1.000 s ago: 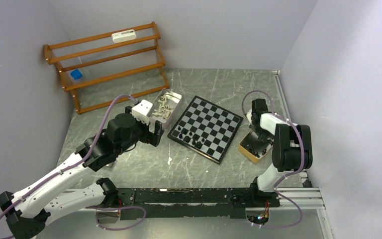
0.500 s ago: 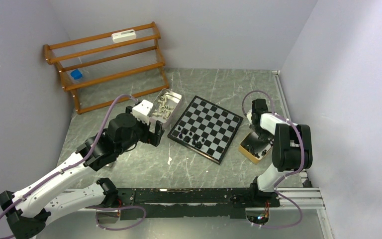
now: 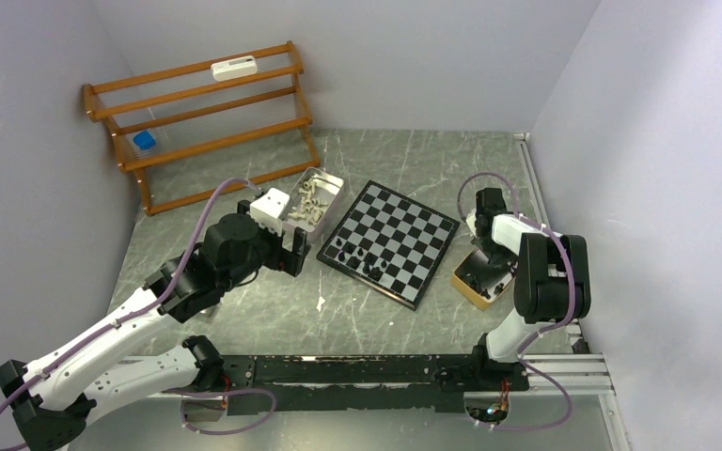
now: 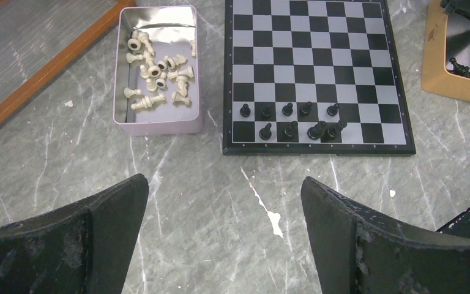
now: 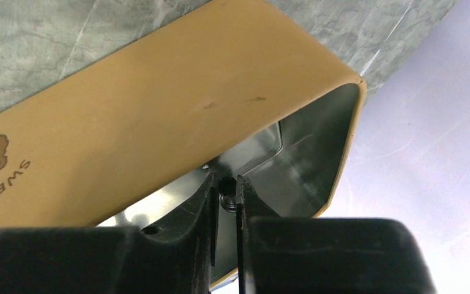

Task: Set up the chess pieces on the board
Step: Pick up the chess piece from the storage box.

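Evidently the right gripper (image 5: 225, 179), low centre in its wrist view, pinches a small black piece (image 5: 226, 199) inside the tan tin (image 5: 159, 116), ready to lift it out for the board (image 4: 318, 61), upper centre of the left wrist view. The left gripper (image 4: 223, 184) gapes wide, idle.

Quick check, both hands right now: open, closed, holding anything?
Left hand: wide open, holding nothing.
Right hand: closed on a small black piece inside the tan tin.

Between the right gripper's (image 5: 225, 181) jaws inside the tan tin (image 5: 159, 116), a small dark thing (image 5: 226, 199) is too dim to identify.
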You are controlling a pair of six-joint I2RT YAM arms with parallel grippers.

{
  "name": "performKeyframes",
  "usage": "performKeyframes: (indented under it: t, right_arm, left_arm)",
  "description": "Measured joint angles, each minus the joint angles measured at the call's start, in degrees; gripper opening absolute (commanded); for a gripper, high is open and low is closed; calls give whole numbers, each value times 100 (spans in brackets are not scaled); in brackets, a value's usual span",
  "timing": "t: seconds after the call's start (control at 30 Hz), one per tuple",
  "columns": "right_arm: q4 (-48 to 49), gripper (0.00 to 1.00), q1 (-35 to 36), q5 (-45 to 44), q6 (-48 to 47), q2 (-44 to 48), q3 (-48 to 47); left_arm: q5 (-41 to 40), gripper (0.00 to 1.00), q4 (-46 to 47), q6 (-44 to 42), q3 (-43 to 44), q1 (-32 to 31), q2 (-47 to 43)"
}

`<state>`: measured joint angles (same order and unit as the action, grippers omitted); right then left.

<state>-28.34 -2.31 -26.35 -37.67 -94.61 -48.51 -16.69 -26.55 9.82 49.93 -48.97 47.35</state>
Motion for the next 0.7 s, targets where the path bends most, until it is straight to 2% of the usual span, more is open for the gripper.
performKeyframes:
  t: [0.07, 0.37, 0.7]
  right_arm:
    - [-26, 0, -2, 2, 4, 11, 0]
    - [-398, 0, -7, 35, 37, 354, -190]
    - [-1233, 0, -22, 717, 719, 741, -1963]
  left_arm:
    - [-2, 100, 0, 0, 0, 0, 0]
    - [0, 100, 0, 0, 0, 0, 0]
    - [-2, 100, 0, 0, 0, 0, -92]
